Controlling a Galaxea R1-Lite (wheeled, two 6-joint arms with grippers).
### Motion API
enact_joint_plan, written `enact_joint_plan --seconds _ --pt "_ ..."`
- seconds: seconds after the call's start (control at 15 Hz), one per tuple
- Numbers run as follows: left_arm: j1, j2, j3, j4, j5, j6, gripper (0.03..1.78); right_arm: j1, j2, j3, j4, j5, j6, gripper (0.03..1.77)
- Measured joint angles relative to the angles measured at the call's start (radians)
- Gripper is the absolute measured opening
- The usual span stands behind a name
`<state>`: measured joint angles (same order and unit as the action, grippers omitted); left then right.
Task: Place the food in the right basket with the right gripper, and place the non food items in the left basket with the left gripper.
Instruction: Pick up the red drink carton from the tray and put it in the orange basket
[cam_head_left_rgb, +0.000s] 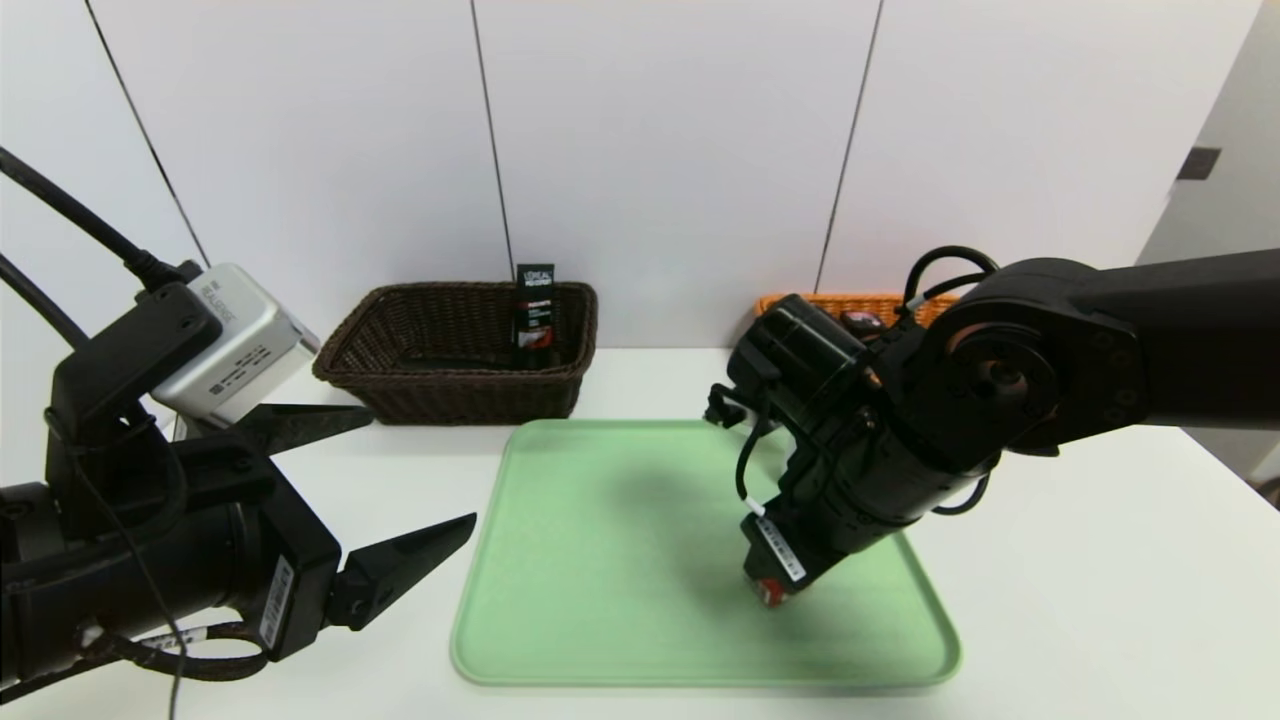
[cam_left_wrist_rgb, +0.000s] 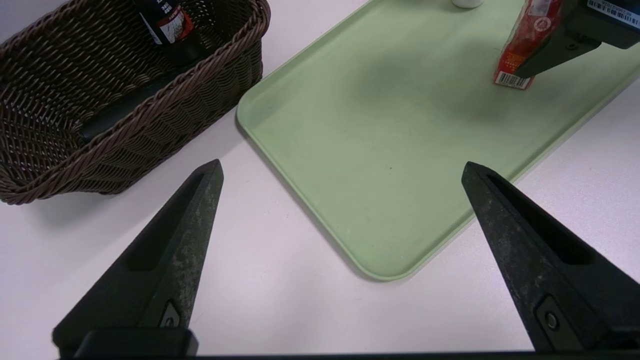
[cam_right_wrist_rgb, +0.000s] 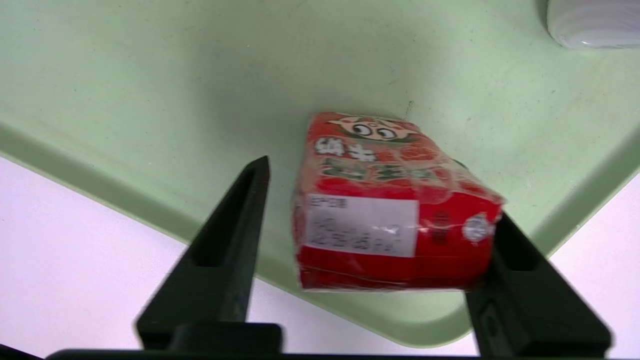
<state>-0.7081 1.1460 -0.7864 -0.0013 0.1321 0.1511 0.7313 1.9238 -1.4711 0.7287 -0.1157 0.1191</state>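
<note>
The right pincer (cam_right_wrist_rgb: 370, 230) points steeply down over the green tray (cam_head_left_rgb: 600, 560), its two black wedge fingers (cam_right_wrist_rgb: 225, 250) standing on either side of the red carton (cam_right_wrist_rgb: 390, 210). One finger presses the carton's side; the other stands just apart from it with a sliver of tray showing between, so the pincer is half closed and whether it truly grasps the carton I cannot tell. The carton is a small boxy pack in glossy film with a cartoon face, a white label and a barcode, and it rests tilted on the tray near its front right corner. The tray is smooth matte plastic, rectangular with rounded corners and a low raised rim, lying on the white tabletop (cam_head_left_rgb: 1080, 600). A white rounded object (cam_right_wrist_rgb: 590, 22) lies on the tray beyond the carton. Behind the tray to its left sits the dark brown basket (cam_head_left_rgb: 450, 390), coarse woven wicker with a rolled rim, holding a black tube (cam_head_left_rgb: 535, 315) leaning upright against its wall. Behind the tray to its right, the orange basket (cam_head_left_rgb: 860, 305) shows only its rim. The left pincer (cam_head_left_rgb: 395, 480) hangs left of the tray above the tabletop, spread wide and holding nothing.
</note>
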Motion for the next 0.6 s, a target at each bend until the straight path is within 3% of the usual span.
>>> enact_joint_plan --seconds 0.2,0.6 --pt "0.001 0.000 0.000 0.000 0.000 -0.001 1.69 0.000 -0.001 0.001 0.000 0.000 0.000 0.79" --pt "0.001 -0.004 -0.001 -0.001 0.003 -0.002 1.69 0.008 -0.024 0.005 0.001 0.000 0.000 0.69"
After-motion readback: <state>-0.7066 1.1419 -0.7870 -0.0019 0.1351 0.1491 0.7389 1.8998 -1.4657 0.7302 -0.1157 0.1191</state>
